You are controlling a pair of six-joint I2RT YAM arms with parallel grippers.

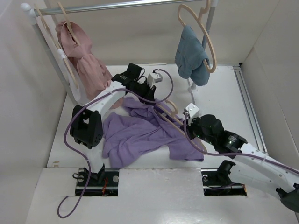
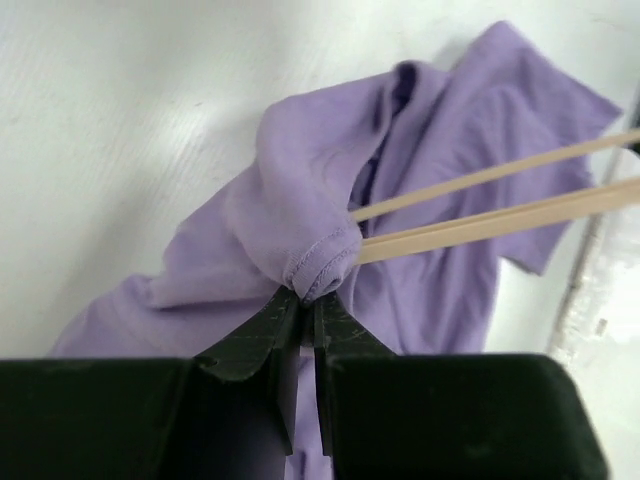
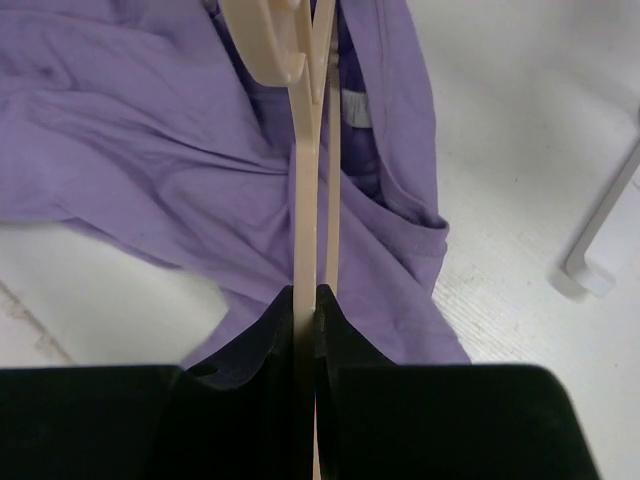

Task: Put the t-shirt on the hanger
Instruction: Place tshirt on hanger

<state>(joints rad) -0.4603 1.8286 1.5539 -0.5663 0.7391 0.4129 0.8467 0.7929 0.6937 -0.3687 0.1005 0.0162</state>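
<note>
The lavender t-shirt (image 1: pixel 140 133) lies crumpled on the white table between the two arms. My left gripper (image 1: pixel 142 93) is shut on a hemmed edge of the t-shirt (image 2: pixel 318 265) and lifts that fold. The pale-beige hanger (image 1: pixel 170 116) lies across the shirt; its two bars (image 2: pixel 500 205) run into the lifted fold. My right gripper (image 1: pixel 194 126) is shut on the hanger's upper bar (image 3: pixel 305 230), which reaches forward over the t-shirt (image 3: pixel 130 150).
A metal rail (image 1: pixel 117 5) crosses the back. A pink garment (image 1: pixel 86 60) hangs on a hanger at the left, a blue-teal cloth (image 1: pixel 191 58) on another at the right. The rack's white foot (image 3: pixel 590 255) stands right of the shirt.
</note>
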